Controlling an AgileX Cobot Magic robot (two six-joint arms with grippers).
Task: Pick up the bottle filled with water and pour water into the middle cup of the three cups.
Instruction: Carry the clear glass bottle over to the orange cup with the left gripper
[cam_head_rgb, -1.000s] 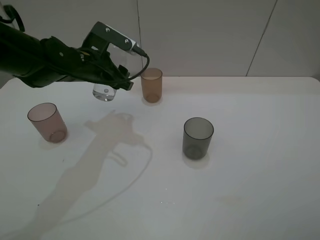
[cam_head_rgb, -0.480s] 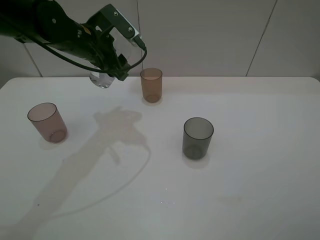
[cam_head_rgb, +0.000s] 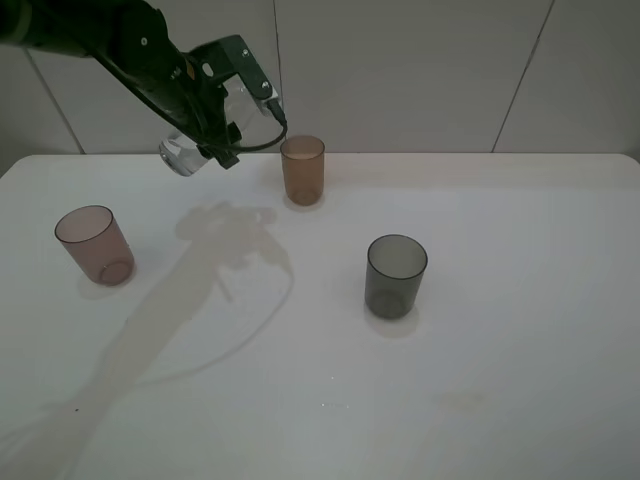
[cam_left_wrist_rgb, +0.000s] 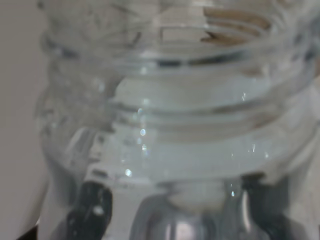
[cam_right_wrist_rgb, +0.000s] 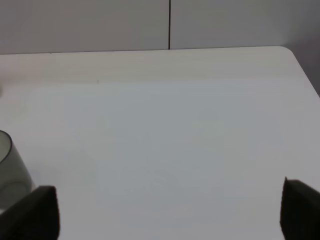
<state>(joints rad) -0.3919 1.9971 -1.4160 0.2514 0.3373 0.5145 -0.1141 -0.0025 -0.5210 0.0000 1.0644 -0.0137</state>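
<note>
Your left gripper (cam_head_rgb: 216, 122) is clamped on the bottle (cam_head_rgb: 180, 156), up in the air near the middle cup (cam_head_rgb: 302, 170). The bottle leans with its bottom away from that cup, ready to tip, I think. Your right gripper (cam_right_wrist_rgb: 165, 210) is spread wide and holds nothing.

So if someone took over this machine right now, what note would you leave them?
Left end effector: shut on the bottle, lifted off the table, tilted, just left of the amber middle cup.
Right end effector: open, empty, near the grey cup.
Pink cup far left; all three cups upright.
Done: bottle picked up. Left: bring its neck over the amber cup and pour; no stream visible yet.
</note>
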